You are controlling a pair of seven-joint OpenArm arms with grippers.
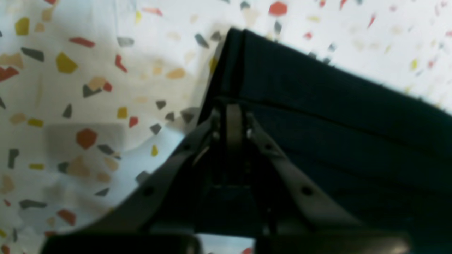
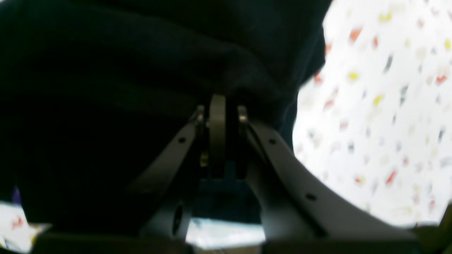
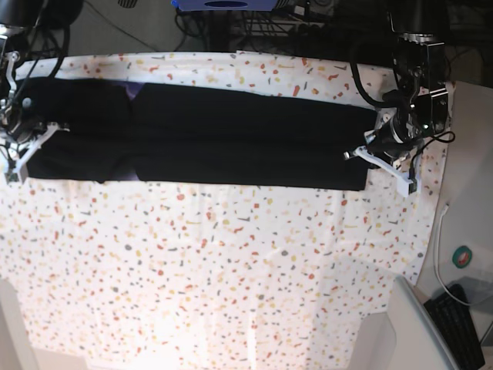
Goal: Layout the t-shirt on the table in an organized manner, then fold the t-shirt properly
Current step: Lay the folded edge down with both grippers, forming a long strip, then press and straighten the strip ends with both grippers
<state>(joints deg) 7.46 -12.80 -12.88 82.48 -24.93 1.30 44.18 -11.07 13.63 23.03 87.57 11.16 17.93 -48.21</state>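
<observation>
Speckled white tabletop (image 3: pixel 231 277), cable clutter behind. Item: t-shirt (image 3: pixel 231 142), black, lying as a long narrow band across the far half. Soft, light, limp cloth; likely to sag and slide; best taken at corners or hems. Left claw (image 1: pixel 231 118) clamped on one end's hem; right claw (image 2: pixel 217 116) clamped on the other. Containers: none seen.
</observation>
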